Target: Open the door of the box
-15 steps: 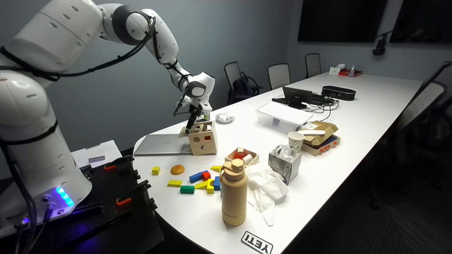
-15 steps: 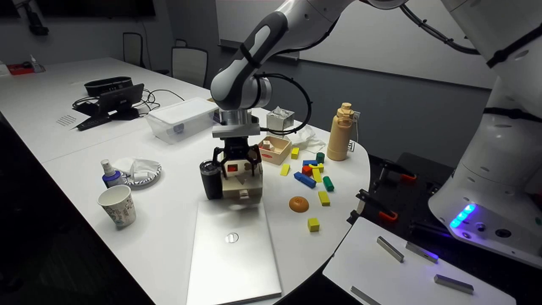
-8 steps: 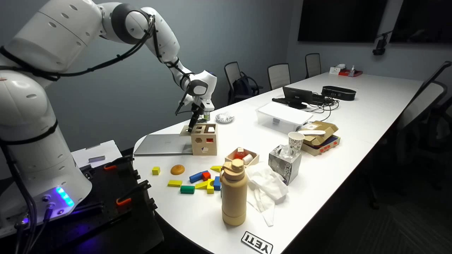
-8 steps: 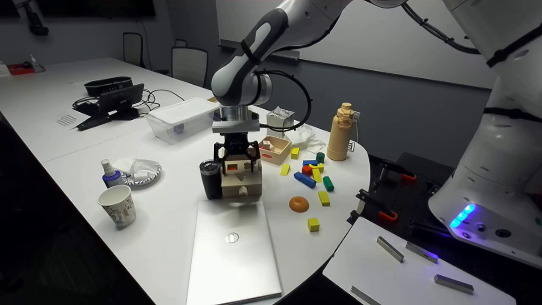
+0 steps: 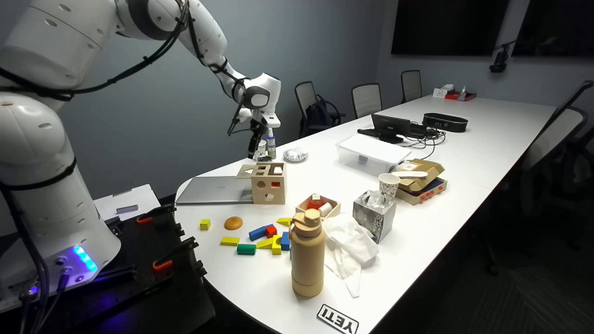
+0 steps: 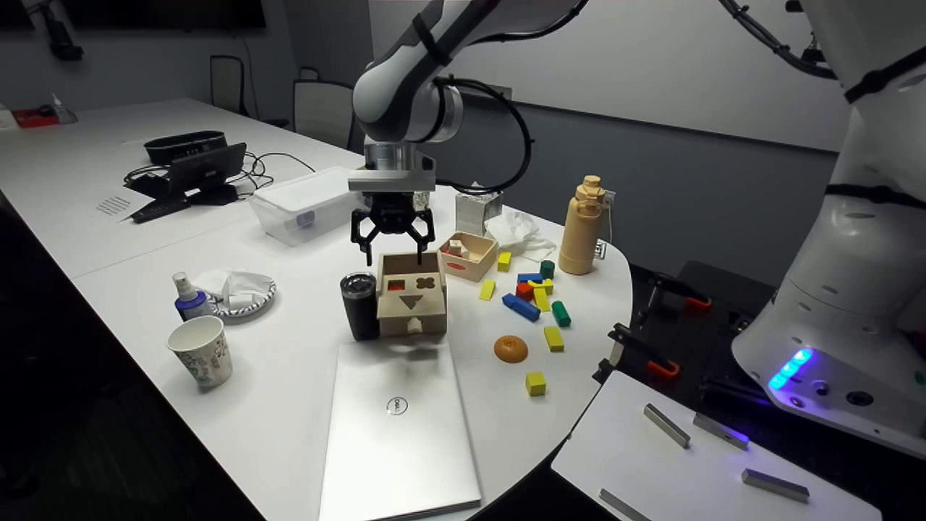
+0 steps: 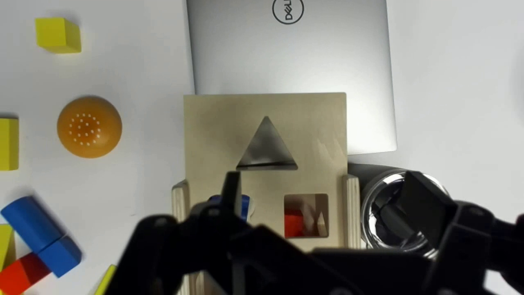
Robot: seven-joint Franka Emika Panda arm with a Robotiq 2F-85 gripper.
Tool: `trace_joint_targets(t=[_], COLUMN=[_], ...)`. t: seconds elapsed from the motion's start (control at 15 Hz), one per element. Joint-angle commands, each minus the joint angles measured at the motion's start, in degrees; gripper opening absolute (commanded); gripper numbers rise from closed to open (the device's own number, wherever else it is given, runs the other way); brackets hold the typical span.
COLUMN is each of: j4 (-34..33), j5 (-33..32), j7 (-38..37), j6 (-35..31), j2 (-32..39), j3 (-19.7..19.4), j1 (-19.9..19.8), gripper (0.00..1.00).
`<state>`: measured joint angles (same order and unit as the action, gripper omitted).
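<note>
While the robot's gripper point(image 6: 394, 260) hangs in the air with its jaws wide apart, I see the wooden shape-sorter box point(image 5: 268, 190) sitting below them on the white counter point(image 6: 282, 369). Its lid point(image 7: 217, 135) pokes out over the silver Dell laptop point(image 6: 401, 441), and a black tumbler point(image 6: 359, 307) stands right beside the box.

We read "DELL" inside a ringed badge point(image 7: 288, 11) on the silver laptop point(image 6: 400, 441), sideways in the wrist view and legible in an exterior view too. In an exterior view we make out "YETI", upside down, on a flat label point(image 5: 338, 319) on the desk point(image 5: 257, 284); the rows of print on a sheet point(image 6: 113, 206) are too small for us to read.
</note>
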<state>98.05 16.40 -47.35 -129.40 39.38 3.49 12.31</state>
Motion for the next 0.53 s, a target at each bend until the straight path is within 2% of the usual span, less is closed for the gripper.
trace_joint_targets(t=[0.0,0.47], j4=[4.6,6.7], j5=[0.1,0.4], j7=[-3.8,-5.3], j6=[2.3,2.8], j2=[-6.9,-10.6], j3=[-0.1,0.5], j1=[1.2,0.8], gripper=[1.00,1.00])
